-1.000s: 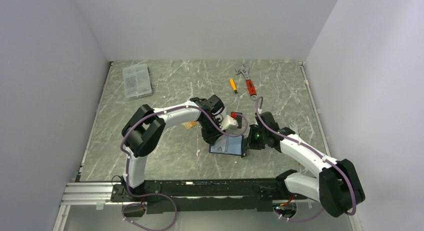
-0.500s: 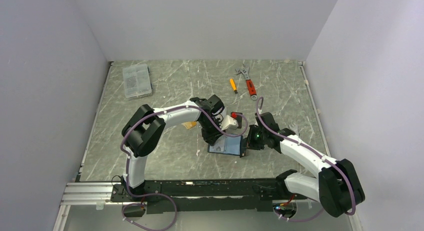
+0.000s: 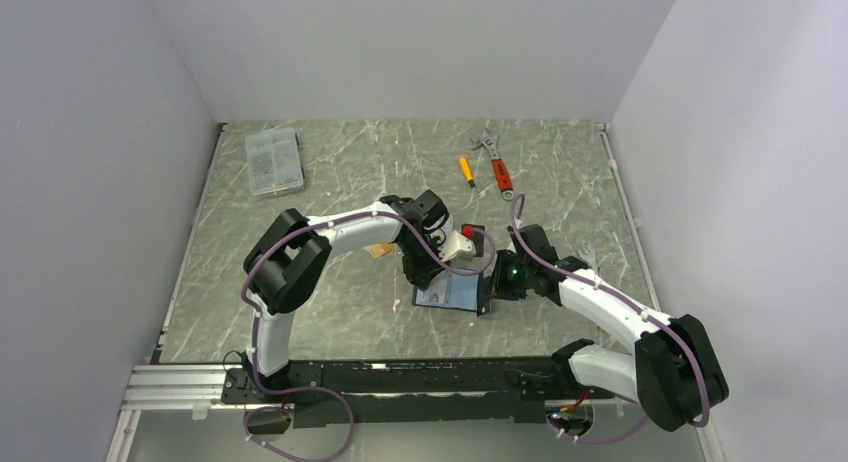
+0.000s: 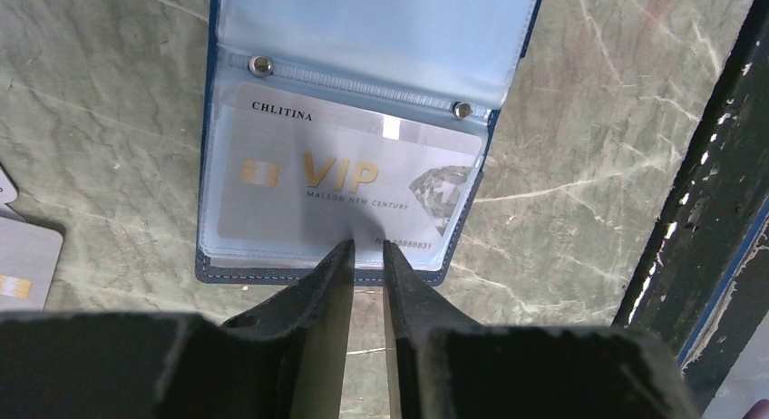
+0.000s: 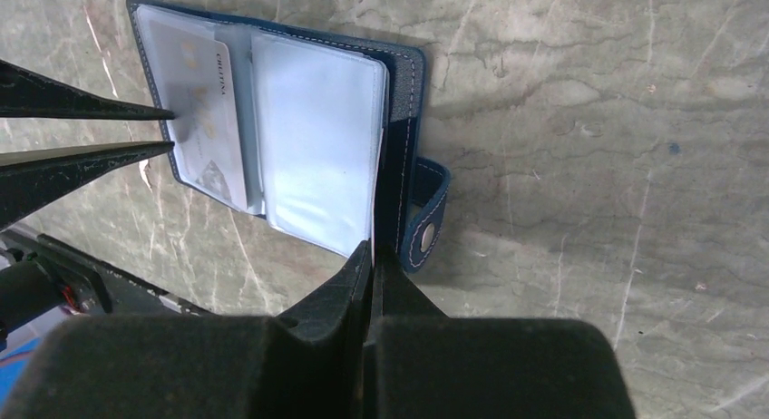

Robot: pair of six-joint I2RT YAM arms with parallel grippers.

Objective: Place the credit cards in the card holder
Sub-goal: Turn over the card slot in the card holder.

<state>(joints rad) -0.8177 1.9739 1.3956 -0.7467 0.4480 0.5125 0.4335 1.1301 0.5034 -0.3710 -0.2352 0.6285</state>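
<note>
Top external view: the wallet [image 3: 452, 294] lies open on the table [image 3: 350, 182], just toward 5 o'clock of the table's middle, with the left gripper [image 4: 366, 248] at its 9 o'clock side and the right gripper [image 5: 372, 249] at its 3 o'clock side. An orange card [image 3: 380, 250] lies on the marble at 10 o'clock of the wallet. A clear box [image 3: 273, 162] sits toward the table's 10 o'clock corner, and a screwdriver [image 3: 466, 171] and a wrench [image 3: 497, 166] lie at 1 o'clock. Left wrist view: a silvery VIP card [image 4: 349, 179] sits flat inside the wallet's near clear sleeve. The left gripper's jaws stand narrowly parted with nothing between them, tips at the wallet's 6 o'clock edge. A grey card [image 4: 25, 260] lies on the table at 8 o'clock. Right wrist view: the right gripper is clenched, its tips touching the wallet's 6 o'clock edge beside the snap tab [image 5: 426, 215]; whether they pinch the cover cannot be told. The left fingers [image 5: 73, 170] reach in from 9 o'clock toward the VIP card.
</note>
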